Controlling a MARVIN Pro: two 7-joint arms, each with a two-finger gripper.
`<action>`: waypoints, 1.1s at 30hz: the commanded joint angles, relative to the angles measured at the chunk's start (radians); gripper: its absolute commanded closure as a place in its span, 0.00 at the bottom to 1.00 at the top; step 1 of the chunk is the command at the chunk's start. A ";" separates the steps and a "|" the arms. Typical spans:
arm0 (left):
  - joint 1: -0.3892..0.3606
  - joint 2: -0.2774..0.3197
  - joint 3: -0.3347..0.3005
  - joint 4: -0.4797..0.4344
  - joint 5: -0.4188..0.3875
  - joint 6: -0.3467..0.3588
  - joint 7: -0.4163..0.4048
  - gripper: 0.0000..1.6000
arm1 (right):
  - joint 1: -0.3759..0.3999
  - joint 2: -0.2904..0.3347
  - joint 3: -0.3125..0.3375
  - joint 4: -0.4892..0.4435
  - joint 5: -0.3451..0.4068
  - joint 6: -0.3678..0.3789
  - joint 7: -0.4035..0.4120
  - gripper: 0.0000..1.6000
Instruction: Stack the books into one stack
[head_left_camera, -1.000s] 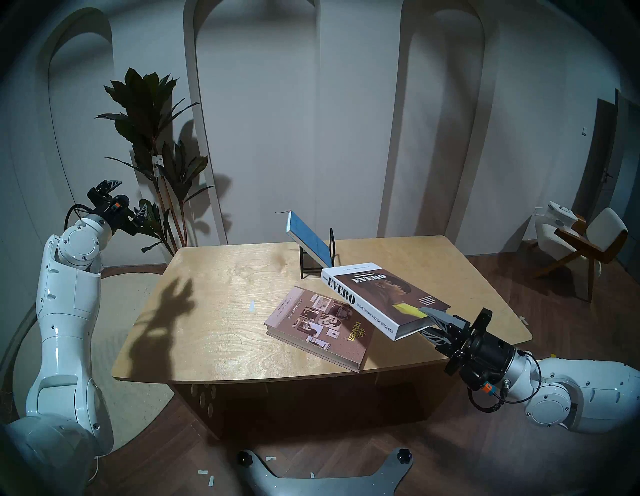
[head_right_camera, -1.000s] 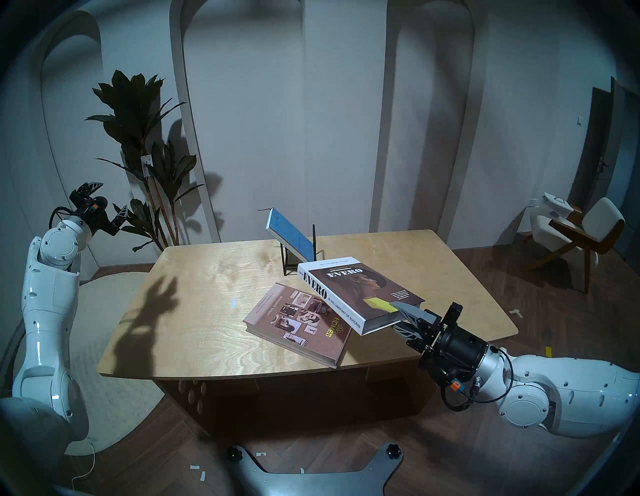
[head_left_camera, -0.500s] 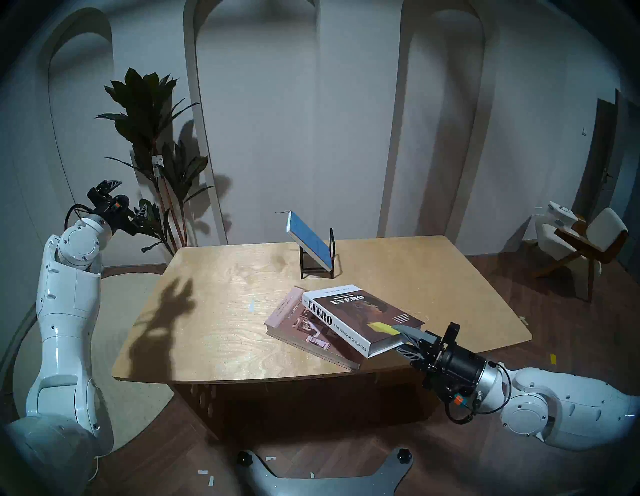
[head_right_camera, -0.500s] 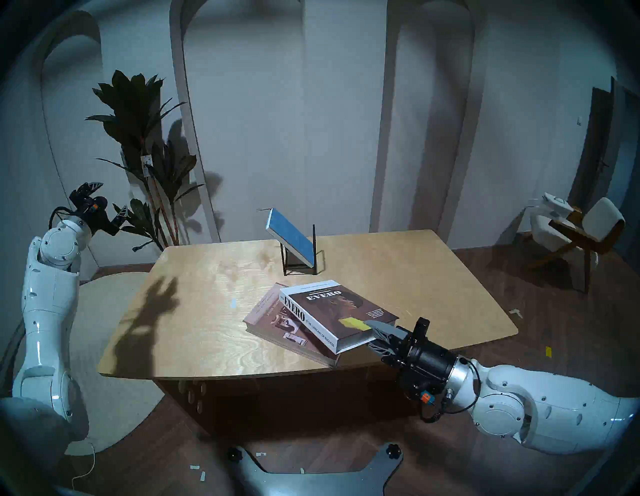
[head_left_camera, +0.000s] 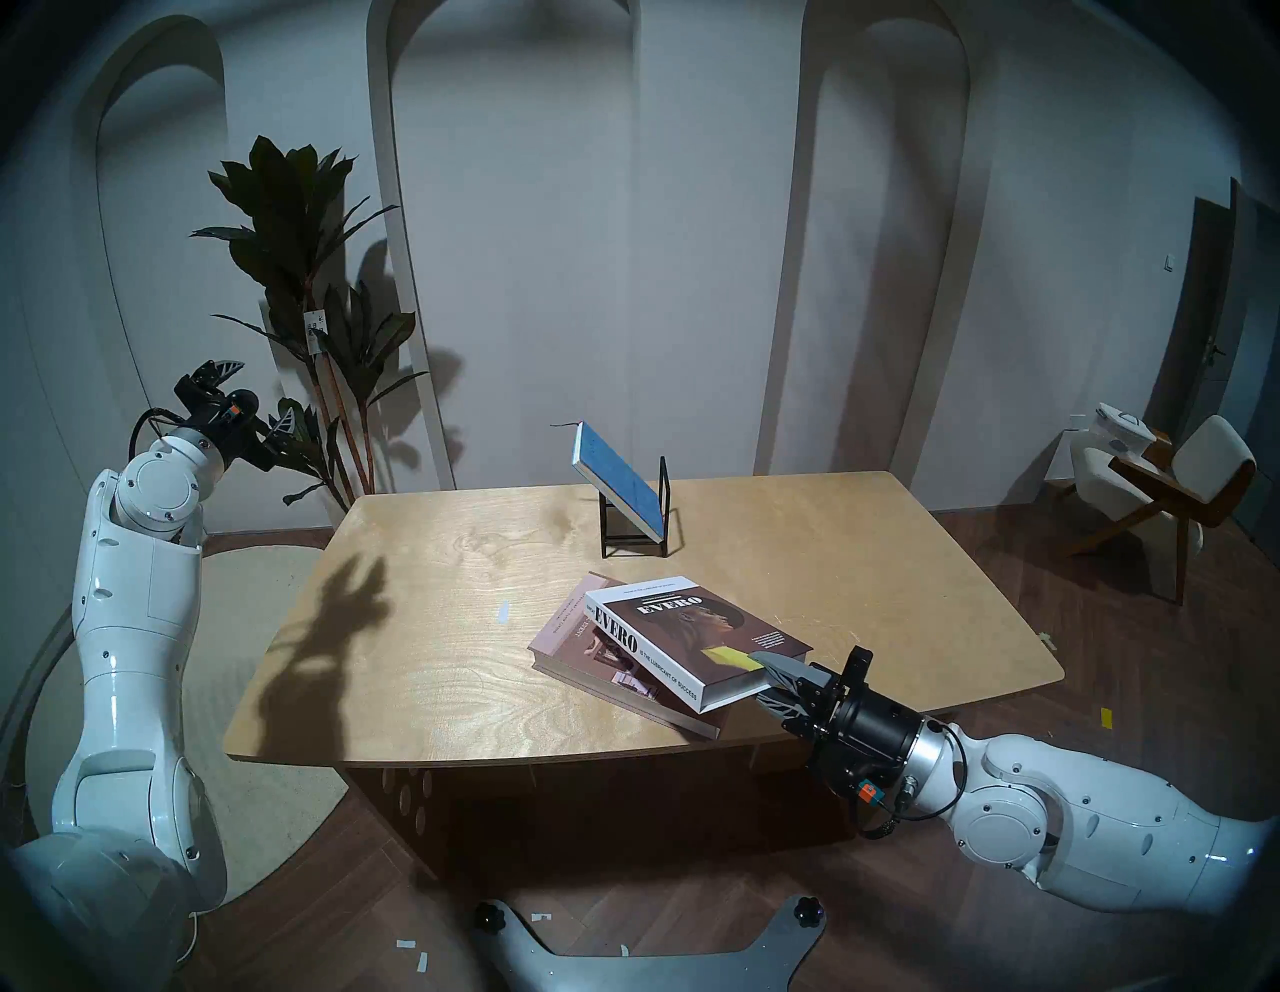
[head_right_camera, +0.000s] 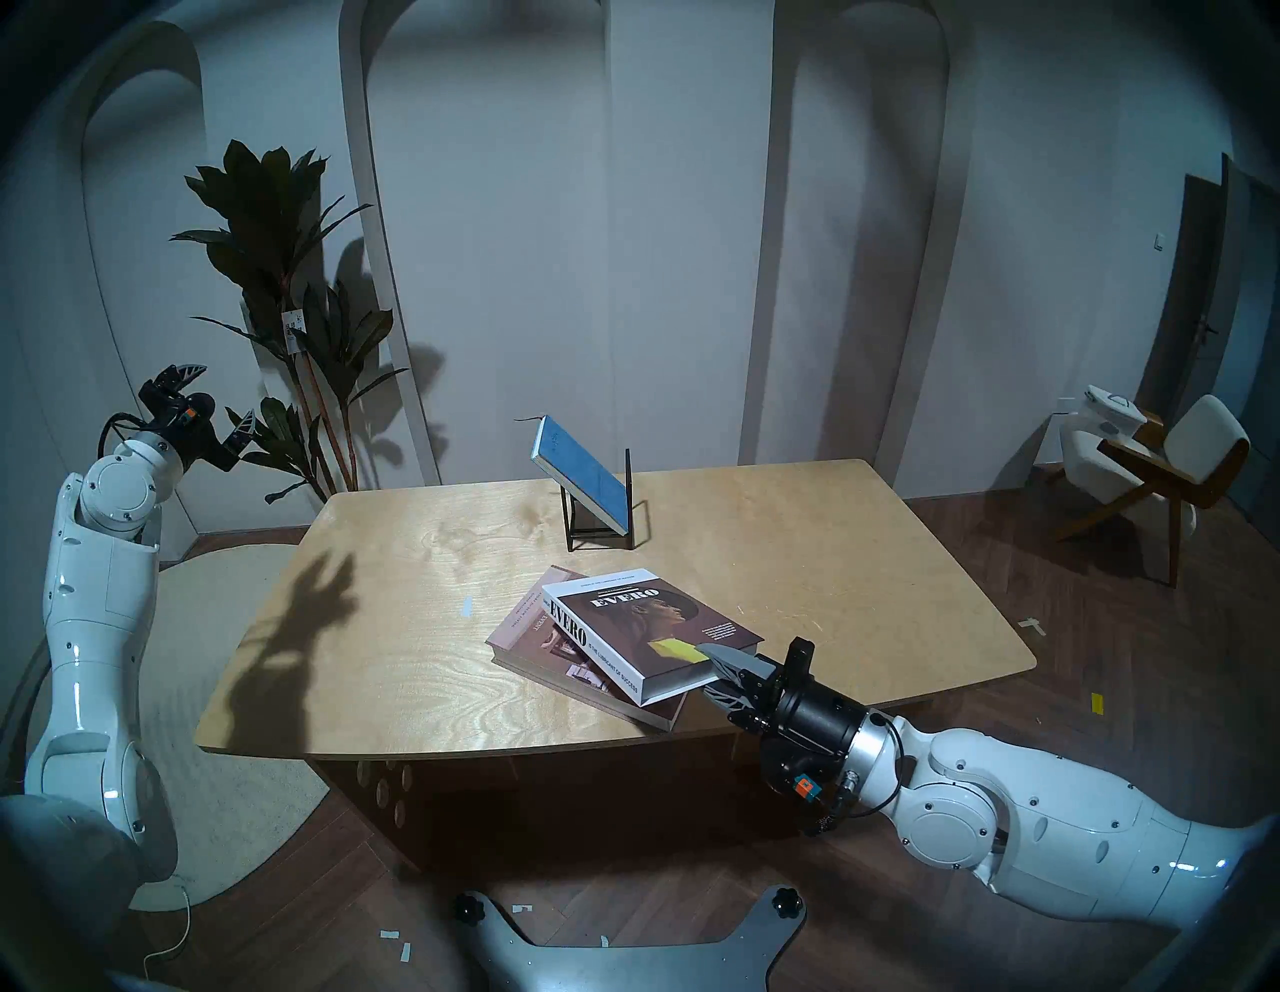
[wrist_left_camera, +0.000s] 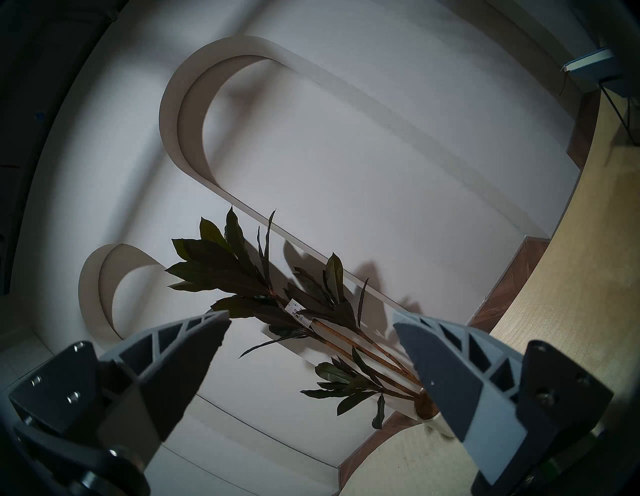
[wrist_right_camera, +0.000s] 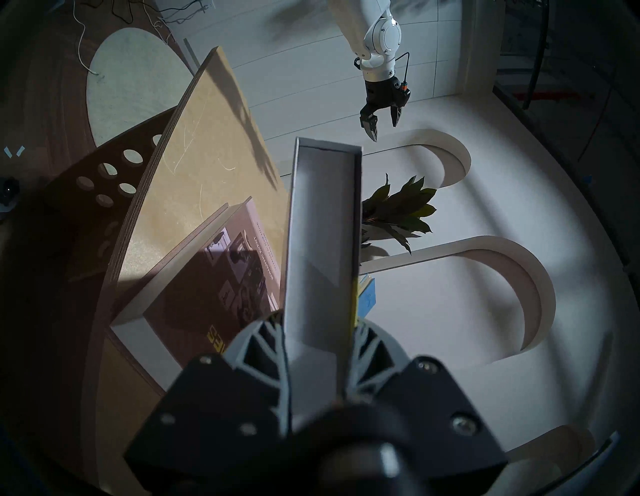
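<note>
Brown EVERO book, clenched by the right tool, now lower and further left, overlapping the HOMES book; left tool released, unmoved.

My table is pale plywood with rounded corners. Directly on it lie the mauve book near my front edge, a black wire rack toward the far side, and a small pale tape strip mid-table. The blue book leans tilted in the rack.
</note>
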 joint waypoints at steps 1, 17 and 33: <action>-0.024 0.006 -0.003 -0.021 -0.002 -0.001 0.004 0.00 | 0.072 -0.090 -0.004 0.007 -0.017 -0.025 -0.017 1.00; -0.024 0.006 -0.003 -0.022 -0.002 0.001 0.004 0.00 | 0.083 -0.115 -0.026 0.035 -0.029 -0.028 0.018 1.00; -0.024 0.006 -0.002 -0.022 -0.002 0.001 0.004 0.00 | 0.078 -0.119 -0.021 0.033 0.123 -0.013 0.145 1.00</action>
